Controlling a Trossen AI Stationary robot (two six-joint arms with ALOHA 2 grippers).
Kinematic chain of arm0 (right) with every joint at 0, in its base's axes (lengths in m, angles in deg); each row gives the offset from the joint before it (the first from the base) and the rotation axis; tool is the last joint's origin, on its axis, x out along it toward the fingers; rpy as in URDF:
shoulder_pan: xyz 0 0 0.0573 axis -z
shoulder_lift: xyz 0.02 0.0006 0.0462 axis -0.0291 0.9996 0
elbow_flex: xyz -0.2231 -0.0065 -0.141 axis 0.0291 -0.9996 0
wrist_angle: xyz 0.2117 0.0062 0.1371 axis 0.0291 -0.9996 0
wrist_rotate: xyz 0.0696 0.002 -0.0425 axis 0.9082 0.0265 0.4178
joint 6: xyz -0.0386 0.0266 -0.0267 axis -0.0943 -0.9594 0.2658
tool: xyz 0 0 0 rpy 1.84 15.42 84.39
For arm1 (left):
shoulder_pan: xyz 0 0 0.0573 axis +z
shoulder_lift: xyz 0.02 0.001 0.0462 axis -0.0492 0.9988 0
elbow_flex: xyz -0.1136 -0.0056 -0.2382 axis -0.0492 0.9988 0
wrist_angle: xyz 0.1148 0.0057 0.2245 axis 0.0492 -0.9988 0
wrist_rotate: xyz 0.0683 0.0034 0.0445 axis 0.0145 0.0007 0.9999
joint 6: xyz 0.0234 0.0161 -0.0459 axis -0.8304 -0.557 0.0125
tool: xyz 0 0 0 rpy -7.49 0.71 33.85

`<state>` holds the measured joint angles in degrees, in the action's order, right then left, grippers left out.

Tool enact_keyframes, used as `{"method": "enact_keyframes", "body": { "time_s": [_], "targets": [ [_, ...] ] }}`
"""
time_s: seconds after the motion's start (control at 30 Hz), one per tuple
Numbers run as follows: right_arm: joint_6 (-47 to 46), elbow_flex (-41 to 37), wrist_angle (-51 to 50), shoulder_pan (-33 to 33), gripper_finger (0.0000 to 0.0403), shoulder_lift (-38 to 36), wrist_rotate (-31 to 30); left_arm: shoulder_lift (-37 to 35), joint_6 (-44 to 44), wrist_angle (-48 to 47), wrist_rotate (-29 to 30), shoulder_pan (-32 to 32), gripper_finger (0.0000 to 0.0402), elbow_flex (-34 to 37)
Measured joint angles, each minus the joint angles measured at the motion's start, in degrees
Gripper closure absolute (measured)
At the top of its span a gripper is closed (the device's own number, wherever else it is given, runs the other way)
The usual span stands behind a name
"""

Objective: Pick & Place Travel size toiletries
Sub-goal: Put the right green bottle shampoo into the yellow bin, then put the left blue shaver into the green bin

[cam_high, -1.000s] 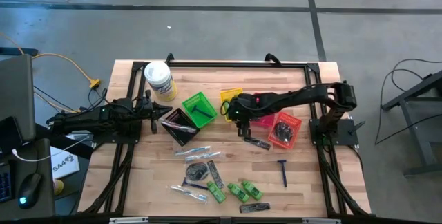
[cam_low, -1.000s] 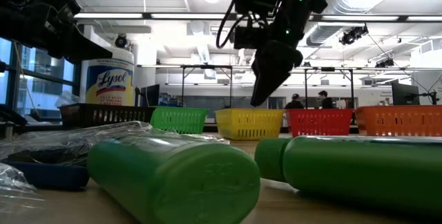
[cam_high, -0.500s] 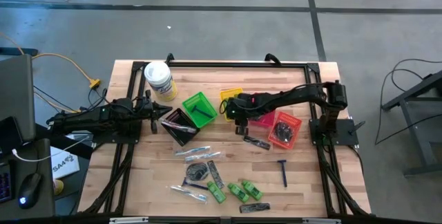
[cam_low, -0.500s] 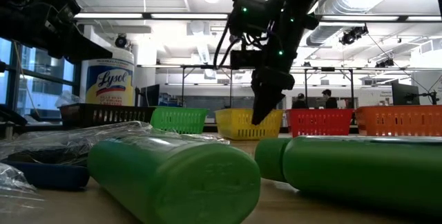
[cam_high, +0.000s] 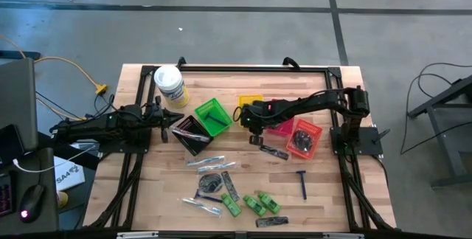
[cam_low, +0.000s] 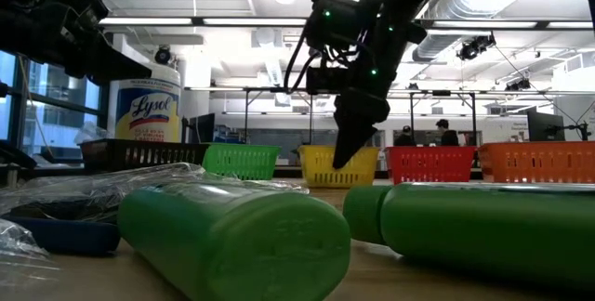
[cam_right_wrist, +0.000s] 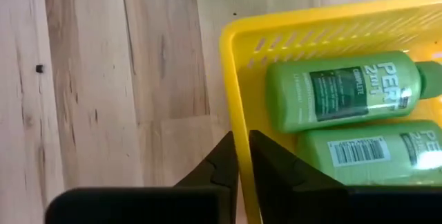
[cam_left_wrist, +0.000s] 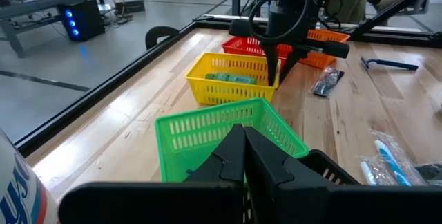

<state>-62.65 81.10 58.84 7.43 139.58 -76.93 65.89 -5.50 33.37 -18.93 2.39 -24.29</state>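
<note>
A yellow basket (cam_high: pixel 249 101) holds two green bottles (cam_right_wrist: pixel 331 92) (cam_right_wrist: pixel 373 151) lying flat. My right gripper (cam_right_wrist: pixel 242 148) is down at this basket's wall and shut on it; the low view shows my right gripper (cam_low: pixel 346 152) in front of the basket. More toiletries lie on the near half of the table: green bottles (cam_high: pixel 254 203), a razor (cam_high: pixel 302 182), a dark comb (cam_high: pixel 274 150), wrapped sticks (cam_high: pixel 210 161) and dark packets (cam_high: pixel 209 184). My left gripper (cam_left_wrist: pixel 243 137) hangs shut over the black basket (cam_high: pixel 190 134), touching nothing. My right gripper has the yellow basket's side wall at its rim (cam_right_wrist: pixel 238 124) between its fingers, one finger inside the basket and one outside. The fingers come steeply from above, slanting in from the table's right. The basket stands on the table.
A green basket (cam_high: pixel 212 116), a red basket (cam_high: pixel 280 127) and an orange basket (cam_high: pixel 304 139) with dark packets stand close around the yellow one. A white tub (cam_high: pixel 169 84) stands at the far left. A black frame (cam_high: pixel 251 67) runs along the table's far edge.
My right gripper has come down and a little toward the table's left, onto the yellow basket's wall, and its fingers have closed from wide apart to nearly together. The basket has shifted and turned a little, toward the table's right.
</note>
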Motion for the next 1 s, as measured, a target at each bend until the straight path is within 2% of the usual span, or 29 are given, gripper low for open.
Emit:
{"method": "enact_keyframes", "body": {
  "time_s": [0.23,0.37,0.57,0.7,0.83,1.0],
  "targets": [
    [0.74,0.0,1.02,0.0,0.0352,0.0,1.37,0.0,0.0,-0.01,0.0,0.0,0.0402,0.0],
    [1.61,0.0,1.06,-0.02,0.0309,0.0,4.61,0.0,0.0,-0.02,-0.01,0.0,0.0402,0.0],
    [1.95,0.0,1.06,-0.02,0.0235,-0.23,5.21,0.0,0.0,-0.16,-0.02,0.01,0.0402,0.0],
    [1.95,0.0,1.18,-0.02,0.0202,-1.27,5.09,0.0,0.02,-0.33,-0.02,0.0,0.0402,0.0],
    [1.79,-0.02,0.98,-0.02,0.0188,-3.75,4.96,0.0,0.0,-0.33,-0.04,0.0,0.0402,0.0],
    [1.25,-0.04,3.66,-0.47,0.0189,-9.98,5.03,0.0,0.0,-0.35,-0.04,0.02,0.0402,0.0]
  ]
}}
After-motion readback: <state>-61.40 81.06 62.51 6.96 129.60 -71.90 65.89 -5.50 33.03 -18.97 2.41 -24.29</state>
